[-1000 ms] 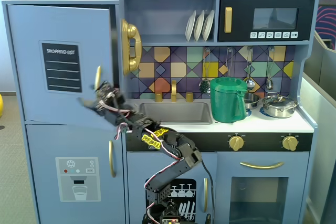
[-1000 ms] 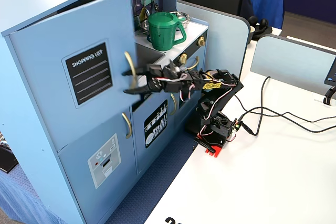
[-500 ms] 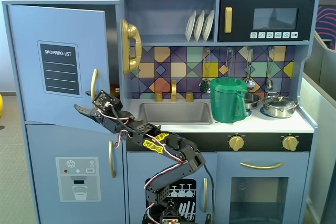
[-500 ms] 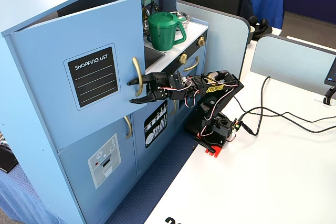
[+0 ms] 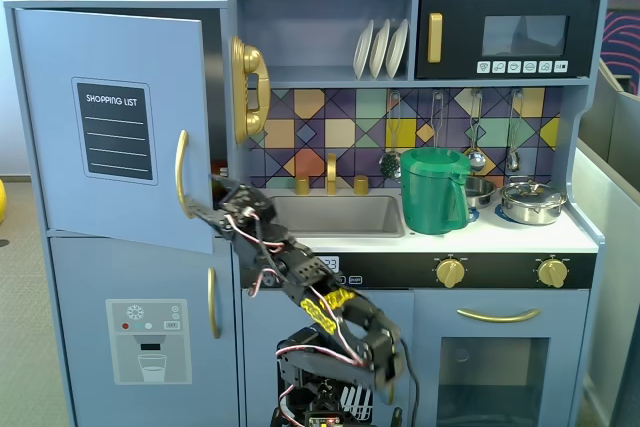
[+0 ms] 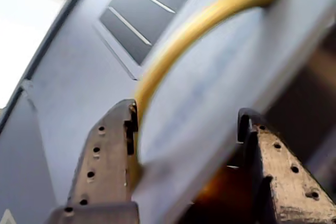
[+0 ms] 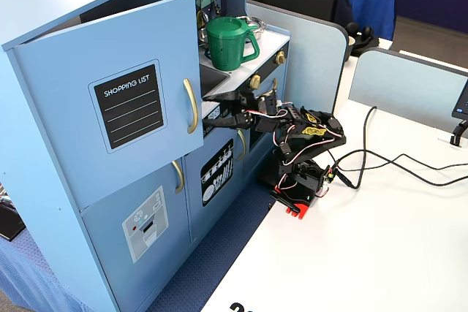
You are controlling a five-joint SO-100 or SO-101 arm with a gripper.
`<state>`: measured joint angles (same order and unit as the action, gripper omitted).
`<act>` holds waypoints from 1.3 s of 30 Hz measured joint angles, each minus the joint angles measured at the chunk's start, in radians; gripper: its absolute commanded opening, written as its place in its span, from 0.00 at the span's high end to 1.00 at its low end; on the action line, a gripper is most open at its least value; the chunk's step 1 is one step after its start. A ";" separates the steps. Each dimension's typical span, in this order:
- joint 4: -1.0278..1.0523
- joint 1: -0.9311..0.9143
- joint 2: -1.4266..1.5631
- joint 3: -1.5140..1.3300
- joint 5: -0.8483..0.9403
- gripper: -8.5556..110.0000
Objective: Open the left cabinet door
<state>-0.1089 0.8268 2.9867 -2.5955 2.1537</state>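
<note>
**At the fridge door edge: fingers straddling the free edge, door ajar**

On the left of the toy kitchen in a fixed view, the left cabinet door stands partly open, swung out from the cabinet at its handle side. Dark gap visible behind its free edge. Chalkboard panel reads "SHOPPING LIST"; gold handle runs vertically near the free edge.

Gripper sits at the door's lower right corner in that view, just right of the handle's bottom end. Arm reaches up and left from its base in front of the lower cabinets.

Wrist view: fingers apart, one finger on the door's front face, touching or just beside the handle, the other finger on the far side of the door edge, over the dark interior. Door edge sits between them. Can't tell if either pad actually presses the panel; picture is blurred.

The other fixed view agrees: gripper at the door edge, just right of the handle.

Below it, the dispenser door is closed. Green pitcher stands on the counter beside the sink.
</note>
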 measured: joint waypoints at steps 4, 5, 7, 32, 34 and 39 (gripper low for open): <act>0.051 -0.086 0.106 -0.029 -0.055 0.79; 0.063 -0.110 0.130 -0.034 -0.074 0.79; 0.091 -0.164 0.140 -0.034 -0.114 0.80; -0.117 0.104 -0.305 -0.023 0.031 0.81; -0.149 0.175 -0.339 -0.023 0.063 0.82; -0.221 0.311 -0.422 -0.012 0.126 0.82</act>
<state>-0.3298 1.1382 2.5648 -2.6078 2.2795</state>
